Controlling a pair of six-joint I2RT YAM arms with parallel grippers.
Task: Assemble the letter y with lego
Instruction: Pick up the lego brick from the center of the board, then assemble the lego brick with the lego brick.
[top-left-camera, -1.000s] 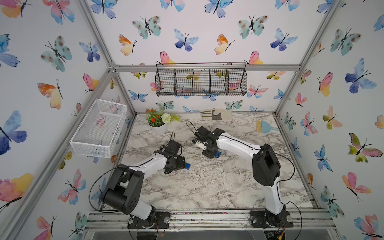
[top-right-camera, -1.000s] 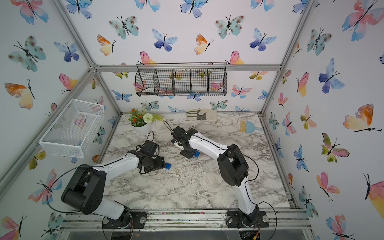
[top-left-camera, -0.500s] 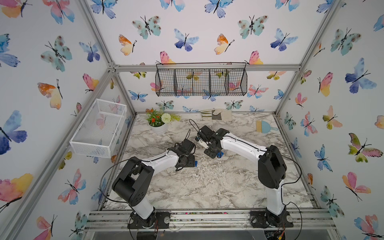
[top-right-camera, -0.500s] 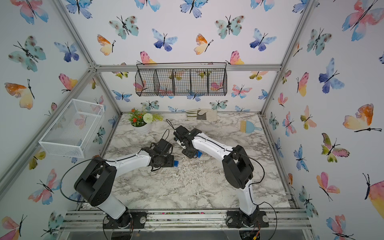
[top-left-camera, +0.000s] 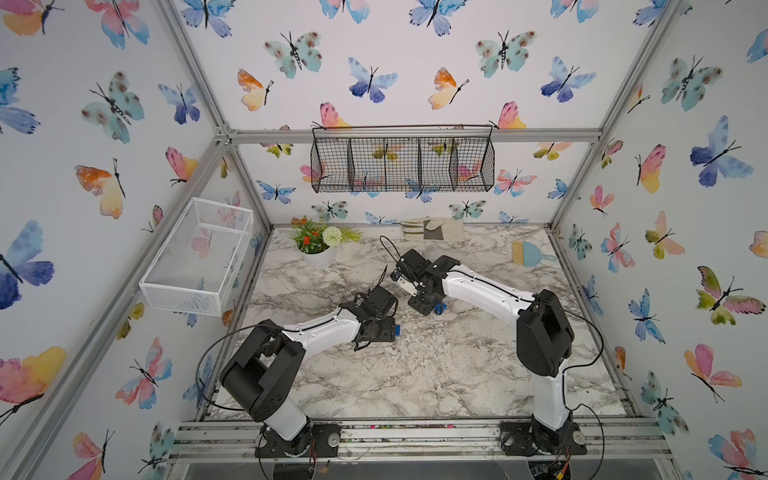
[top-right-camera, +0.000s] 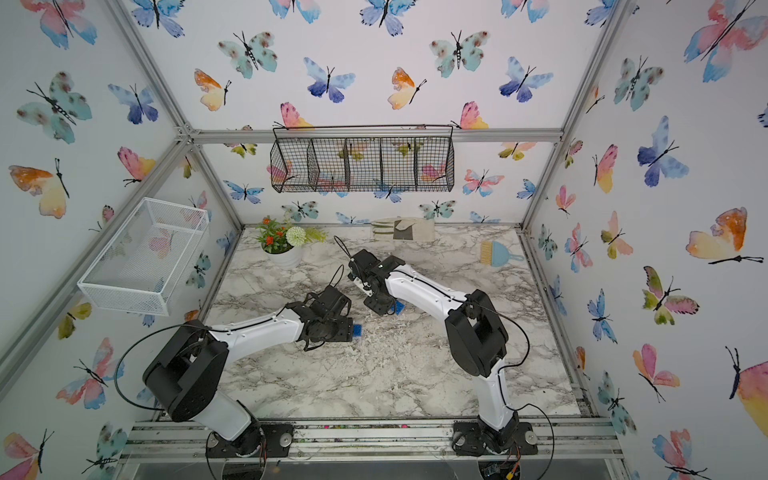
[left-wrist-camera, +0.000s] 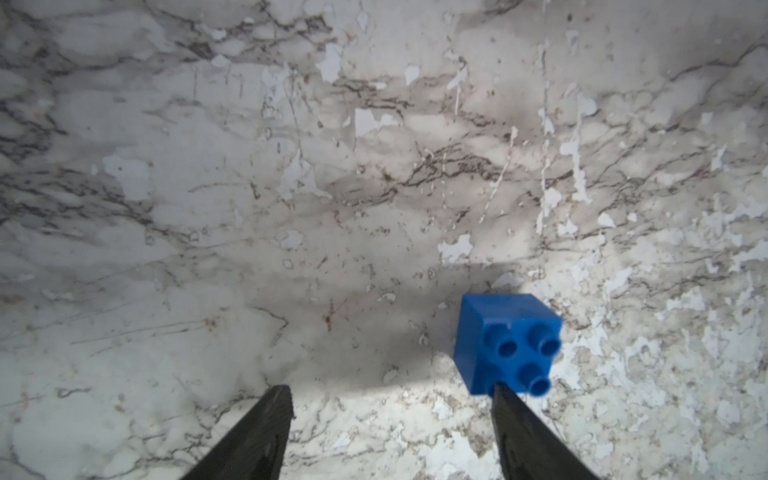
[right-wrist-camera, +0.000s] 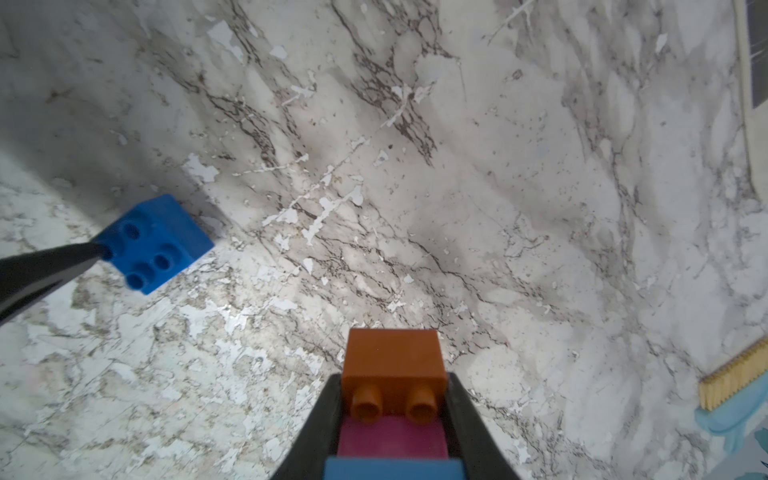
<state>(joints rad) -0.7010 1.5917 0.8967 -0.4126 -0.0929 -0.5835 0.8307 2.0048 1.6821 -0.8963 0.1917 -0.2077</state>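
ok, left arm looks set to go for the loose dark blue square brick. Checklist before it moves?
1. left gripper open: ok.
2. dark blue square studded plastic brick centred between its fingers: not ok, it sits at one fingertip, outside the gap.
3. Brick studs up on the marble table: ok.
4. right gripper shut on the stack of orange, pink and light blue bricks: ok.
5. Grippers apart in both top views: ok, but close.
6. Rest of the stack: cannot tell, hidden.

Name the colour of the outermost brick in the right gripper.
Orange brick, clearest in the right wrist view.
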